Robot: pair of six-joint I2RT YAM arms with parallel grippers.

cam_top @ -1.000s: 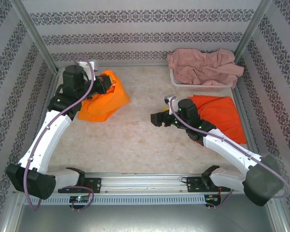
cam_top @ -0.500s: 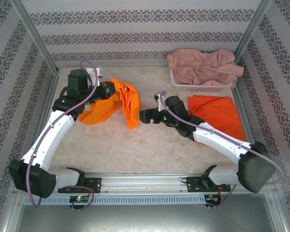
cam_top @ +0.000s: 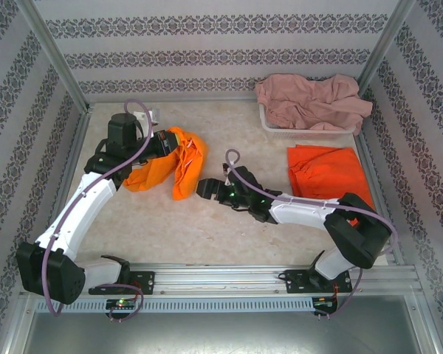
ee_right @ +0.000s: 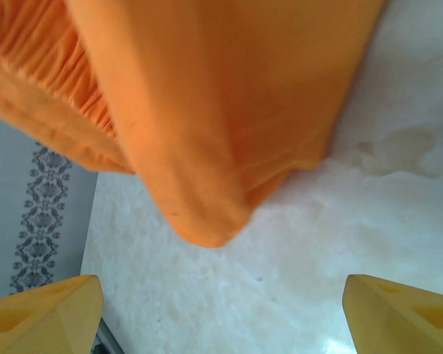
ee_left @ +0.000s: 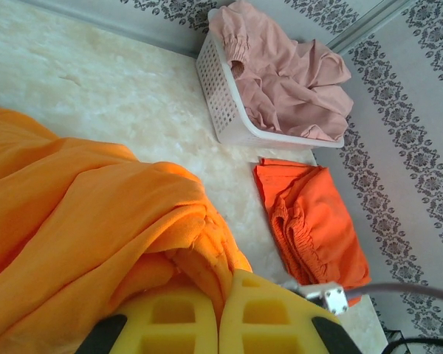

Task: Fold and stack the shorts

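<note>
The left gripper is clamped on the bunched orange shorts; the right gripper, jaws wide, should take the hanging corner squarely before spreading.

Bright, even light is coming down from above, so the pale marble-look table top is carrying only soft, faint shadows. In the right wrist view the hanging bright orange cloth shorts are looking blurry because they are very close, and the table is shining almost white. In the left wrist view the near orange folds are looking fuzzy while the dusty pink cloth shorts farther off are looking sharper.
</note>
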